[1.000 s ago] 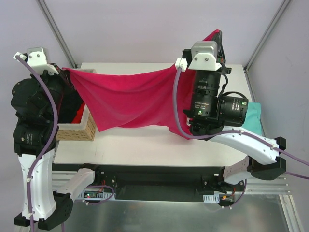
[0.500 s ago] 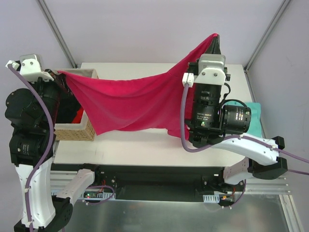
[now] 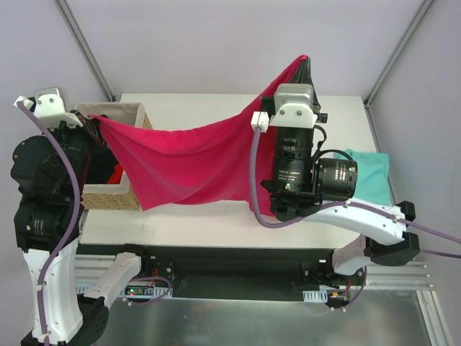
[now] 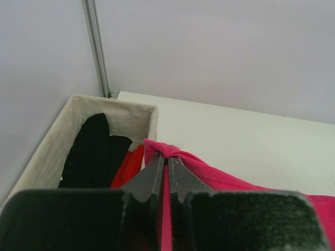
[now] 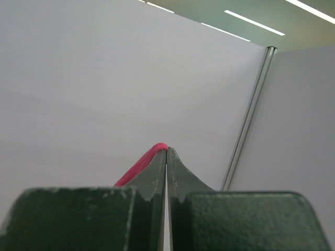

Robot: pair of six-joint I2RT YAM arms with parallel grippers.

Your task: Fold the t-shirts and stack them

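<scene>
Above the white table [image 3: 209,216], the magenta-pink t-shirt [image 3: 194,162] is held stretched in the air between both arms and sags in the middle. Whether its lower edge touches the tabletop cannot be told. The left gripper [image 4: 168,157] is closed tight on one bunched corner of the shirt, over the far end of the cloth-lined wicker basket [image 3: 119,196]. The right gripper [image 5: 167,151] is raised higher, its fingers pinched together on another corner, with a sliver of pink showing at the tips. A black garment [image 4: 97,149] and a red cloth [image 4: 130,168] are seen inside the basket. The teal t-shirt [image 3: 369,176] lies folded flat at the table's right edge, partly hidden by the right arm.
</scene>
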